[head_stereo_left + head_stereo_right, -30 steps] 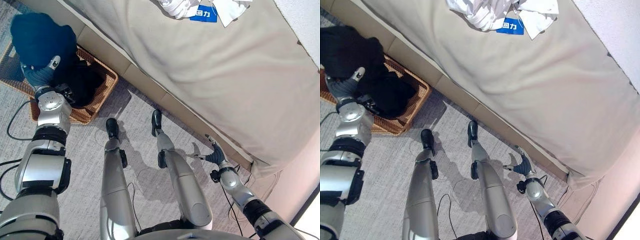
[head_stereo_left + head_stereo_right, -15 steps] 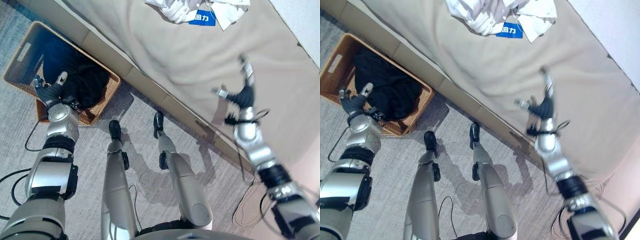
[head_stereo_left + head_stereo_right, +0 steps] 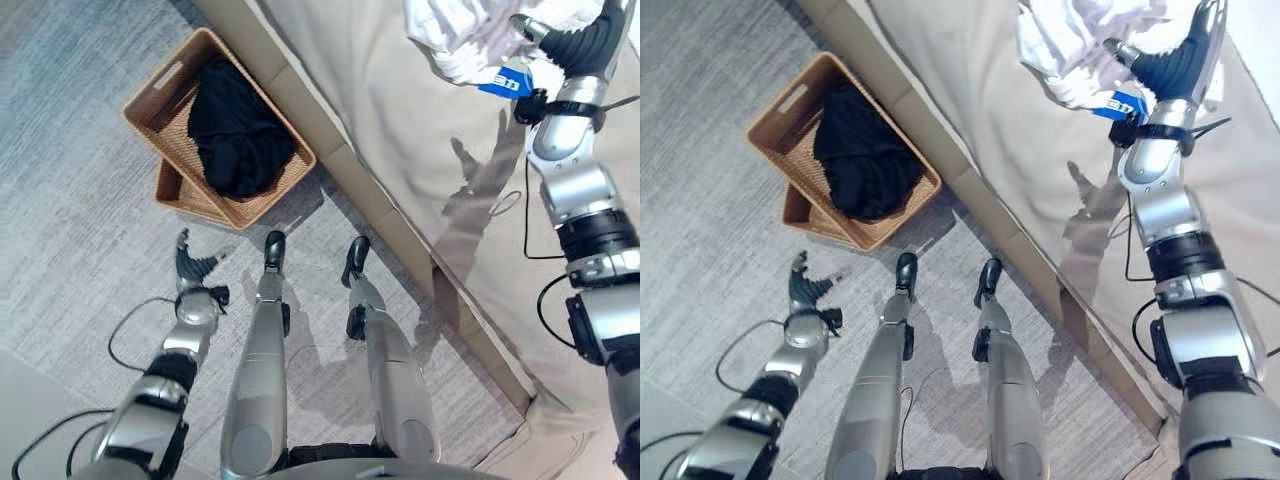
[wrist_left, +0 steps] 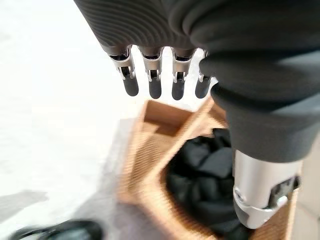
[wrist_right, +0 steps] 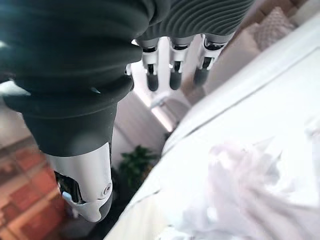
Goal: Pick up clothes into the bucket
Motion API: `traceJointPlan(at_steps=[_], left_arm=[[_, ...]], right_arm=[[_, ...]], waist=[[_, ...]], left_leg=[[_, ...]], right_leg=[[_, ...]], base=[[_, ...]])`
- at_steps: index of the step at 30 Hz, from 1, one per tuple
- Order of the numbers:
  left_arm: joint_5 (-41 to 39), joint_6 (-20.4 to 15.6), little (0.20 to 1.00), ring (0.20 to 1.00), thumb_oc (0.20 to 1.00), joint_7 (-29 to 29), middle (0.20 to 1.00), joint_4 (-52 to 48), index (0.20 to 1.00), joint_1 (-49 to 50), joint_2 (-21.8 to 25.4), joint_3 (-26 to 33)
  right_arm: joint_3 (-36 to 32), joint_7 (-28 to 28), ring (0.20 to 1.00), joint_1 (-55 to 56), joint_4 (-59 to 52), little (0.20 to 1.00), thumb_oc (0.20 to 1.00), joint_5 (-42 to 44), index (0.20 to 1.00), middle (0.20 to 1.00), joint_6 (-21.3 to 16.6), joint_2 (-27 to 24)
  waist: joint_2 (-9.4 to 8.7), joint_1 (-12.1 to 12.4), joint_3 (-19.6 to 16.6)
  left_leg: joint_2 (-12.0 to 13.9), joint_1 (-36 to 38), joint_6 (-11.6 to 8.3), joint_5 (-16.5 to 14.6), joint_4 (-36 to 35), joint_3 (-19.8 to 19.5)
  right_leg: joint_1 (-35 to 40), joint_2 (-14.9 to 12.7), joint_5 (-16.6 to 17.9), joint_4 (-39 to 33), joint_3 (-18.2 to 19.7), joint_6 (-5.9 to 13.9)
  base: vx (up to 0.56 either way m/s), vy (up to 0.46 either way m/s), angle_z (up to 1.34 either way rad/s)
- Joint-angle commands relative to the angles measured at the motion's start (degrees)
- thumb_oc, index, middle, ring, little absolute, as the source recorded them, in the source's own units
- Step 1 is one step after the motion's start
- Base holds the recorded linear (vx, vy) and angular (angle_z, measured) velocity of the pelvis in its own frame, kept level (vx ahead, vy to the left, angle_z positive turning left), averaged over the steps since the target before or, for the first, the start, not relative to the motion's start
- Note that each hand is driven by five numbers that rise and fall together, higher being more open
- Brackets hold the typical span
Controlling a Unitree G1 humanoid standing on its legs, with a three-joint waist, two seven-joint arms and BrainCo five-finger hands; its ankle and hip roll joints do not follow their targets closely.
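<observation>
The right hand (image 3: 1180, 60) has risen to the white clothes (image 3: 455, 40) at the bed's (image 3: 400, 130) far edge, fingers straight. Left hand (image 3: 192, 268) hangs slack over the floor (image 3: 70, 200); dark clothes (image 3: 238, 130) fill the basket (image 3: 165, 100).

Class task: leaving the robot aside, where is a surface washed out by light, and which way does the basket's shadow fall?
Left wrist view: the carpet beside the basket is washed out almost to white. Left eye view: the basket's shadow falls on the carpet on the side towards the bed. Right wrist view: the white clothes glare brightly.
</observation>
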Motion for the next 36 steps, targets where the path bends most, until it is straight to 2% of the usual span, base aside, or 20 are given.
traceJointPlan(at_steps=[1, 3, 6, 9, 10, 11, 12, 13, 16, 17, 18, 24, 25, 27, 34, 36], left_arm=[[-0.12, -4.85, 1.000, 1.000, 1.000, -3.01, 1.000, -4.04, 1.000, 1.48, -0.75, -1.19], [1.27, -5.60, 1.000, 1.000, 1.000, -5.59, 1.000, -6.19, 1.000, 2.82, -0.45, -5.98], [3.00, -5.56, 1.000, 1.000, 1.000, -6.48, 1.000, -7.42, 1.000, 3.71, -0.46, -8.68], [5.54, -5.72, 1.000, 1.000, 1.000, -8.42, 1.000, -8.90, 1.000, 5.09, 0.06, -13.64], [5.50, -5.69, 1.000, 1.000, 1.000, -8.43, 1.000, -8.82, 1.000, 5.15, -0.12, -13.63], [5.29, -5.89, 1.000, 1.000, 1.000, -8.80, 1.000, -10.00, 1.000, 5.59, -0.06, -14.23], [5.28, -5.95, 1.000, 1.000, 1.000, -9.14, 1.000, -10.39, 1.000, 6.29, -0.40, -14.83], [5.23, -5.95, 1.000, 1.000, 1.000, -9.42, 1.000, -10.68, 1.000, 6.84, -0.47, -15.19], [3.37, -5.88, 1.000, 1.000, 1.000, -10.55, 1.000, -11.20, 1.000, 8.74, -1.37, -15.57], [3.35, -5.87, 1.000, 1.000, 1.000, -10.56, 1.000, -11.19, 1.000, 8.70, -1.45, -15.55], [2.76, -5.62, 1.000, 1.000, 1.000, -11.35, 1.000, -11.38, 1.000, 9.59, -1.60, -15.61], [0.76, -5.46, 1.000, 1.000, 1.000, -12.22, 1.000, -13.38, 1.000, 10.68, -1.99, -15.04], [0.12, -5.25, 1.000, 1.000, 1.000, -12.51, 1.000, -13.53, 1.000, 10.50, -2.49, -15.05], [-0.49, -5.32, 1.000, 1.000, 1.000, -12.56, 1.000, -14.37, 1.000, 10.27, -2.78, -15.29], [-0.79, -5.95, 1.000, 1.000, 1.000, -11.91, 1.000, -16.00, 1.000, 9.99, -2.83, -16.07], [-0.51, -6.13, 1.000, 1.000, 1.000, -11.78, 1.000, -15.57, 1.000, 9.48, -2.33, -16.60]], right_arm=[[3.89, 0.85, 1.000, -5.76, 2.78, 1.000, 1.000, 3.10, 1.000, 1.000, -0.27, -7.14], [8.93, 3.41, 1.000, -11.46, 12.99, 1.000, 1.000, 5.37, 1.000, 1.000, 0.14, -9.13], [11.88, 4.62, 1.000, -14.60, 19.22, 1.000, 1.000, 6.54, 1.000, 1.000, 0.36, -9.57], [16.98, 6.77, 1.000, -19.61, 28.11, 1.000, 1.000, 6.02, 1.000, 1.000, 1.99, -11.25], [17.32, 6.87, 1.000, -19.79, 28.26, 1.000, 1.000, 6.05, 1.000, 1.000, 1.95, -11.21], [18.45, 7.64, 1.000, -20.96, 29.50, 1.000, 1.000, 5.78, 1.000, 1.000, 2.49, -11.43], [19.13, 8.62, 1.000, -21.33, 30.98, 1.000, 1.000, 5.49, 1.000, 1.000, 2.90, -11.95], [20.05, 9.47, 1.000, -21.56, 32.52, 1.000, 1.000, 4.90, 1.000, 1.000, 3.62, -12.27], [23.21, 13.04, 1.000, -23.60, 36.57, 1.000, 1.000, 2.48, 1.000, 1.000, 5.55, -13.89], [23.41, 13.09, 1.000, -23.82, 36.67, 1.000, 1.000, 2.50, 1.000, 1.000, 5.54, -13.89], [25.41, 15.44, 1.000, -25.21, 37.56, 1.000, 1.000, 0.98, 1.000, 1.000, 6.29, -14.51], [27.64, 17.79, 1.000, -27.62, 38.98, 1.000, 1.000, 0.25, 1.000, 1.000, 6.97, -14.72], [27.80, 18.00, 0.812, -27.96, 39.44, 0.812, 0.812, -0.10, 0.812, 0.812, 7.09, -14.71], [28.06, 18.25, 0.200, -28.07, 39.51, 0.200, 0.200, -0.28, 0.200, 0.200, 7.09, -14.75], [29.40, 16.68, 0.200, -28.95, 37.01, 0.200, 0.200, 0.16, 0.200, 0.200, 6.01, -14.01], [30.04, 16.28, 0.200, -30.16, 36.51, 0.200, 0.200, 0.75, 0.200, 0.200, 5.65, -13.43]], waist=[[4.00, 0.04, -0.70], [5.30, 1.22, -0.70], [6.23, 1.72, -0.70], [8.35, 2.68, -0.70], [8.32, 2.51, -0.70], [8.90, 2.71, -0.70], [9.36, 2.84, -0.70], [9.50, 2.96, -0.70], [11.12, 3.74, -0.70], [11.16, 3.67, -0.70], [11.84, 3.89, -0.70], [13.11, 3.97, -0.70], [13.34, 4.02, -0.70], [13.79, 4.12, -0.70], [13.77, 3.65, -0.70], [13.27, 3.29, -0.70]], left_leg=[[-0.83, 3.92, 1.05, -2.71, 0.85, -3.48], [-0.68, 4.60, 0.93, -1.32, -1.37, -4.85], [-0.39, 4.80, 0.87, -0.54, -2.60, -5.52], [-0.24, 4.85, 0.70, 0.60, -4.36, -6.32], [-0.15, 6.05, 0.57, -0.81, -4.54, -6.41], [-0.20, 4.70, 0.70, 0.80, -4.66, -6.28], [-0.27, 4.47, 0.70, 0.88, -4.67, -6.28], [-0.18, 5.55, 0.55, -0.48, -4.82, -6.47], [-0.50, 4.40, 0.47, -0.01, -4.65, -7.06], [-0.56, 4.34, 0.47, -0.01, -4.64, -7.06], [-0.76, 3.77, 0.38, 0.32, -4.74, -7.27], [-0.99, 1.92, 0.21, 1.28, -5.14, -7.67], [-1.09, 1.60, 0.22, 1.37, -5.27, -7.81], [-1.32, 0.78, 0.26, 1.31, -4.96, -7.86], [-2.13, -0.87, 0.48, 0.88, -3.41, -7.33], [-2.26, -1.00, 0.55, 0.50, -2.55, -7.23]], right_leg=[[2.26, -3.91, -6.84, 9.21, -2.43, 3.92], [2.02, -4.08, -7.62, 10.43, -3.51, 3.60], [1.50, -4.18, -8.01, 11.06, -3.74, 3.56], [-0.29, -4.64, -9.10, 13.13, -3.93, 3.48], [0.51, -4.52, -10.89, 13.66, -3.24, 3.97], [-0.96, -4.83, -9.35, 13.93, -3.97, 3.47], [-1.52, -4.90, -9.47, 14.49, -3.63, 3.48], [-1.11, -4.83, -11.46, 15.40, -2.76, 3.97], [-4.04, -5.73, -13.04, 19.51, -2.30, 3.70], [-4.16, -5.80, -13.11, 19.66, -2.28, 3.70], [-5.31, -6.22, -13.75, 21.23, -2.28, 3.57], [-8.79, -6.91, -14.77, 24.19, -1.61, 3.39], [-9.47, -7.03, -14.90, 24.62, -1.61, 3.41], [-10.16, -7.22, -15.15, 25.11, -1.46, 3.37], [-11.90, -7.60, -15.13, 26.27, -0.32, 3.45], [-11.64, -7.49, -14.88, 26.00, -0.06, 3.43]], base=[[0.05, -0.129, 0.30], [0.04, -0.108, 0.31], [0.03, -0.059, 0.30], [0.05, -0.058, 0.06], [0.02, -0.036, 0.13], [0.02, -0.022, 0.16], [0.02, -0.035, 0.11], [0.10, -0.080, 0.09], [0.04, -0.084, 0.08], [0.01, -0.067, 0.06], [0.00, -0.024, 0.06], [0.00, -0.052, 0.07], [-0.01, -0.035, 0.13], [-0.01, -0.046, 0.09], [0.00, -0.007, 0.03], [0.00, 0.000, 0.00]])
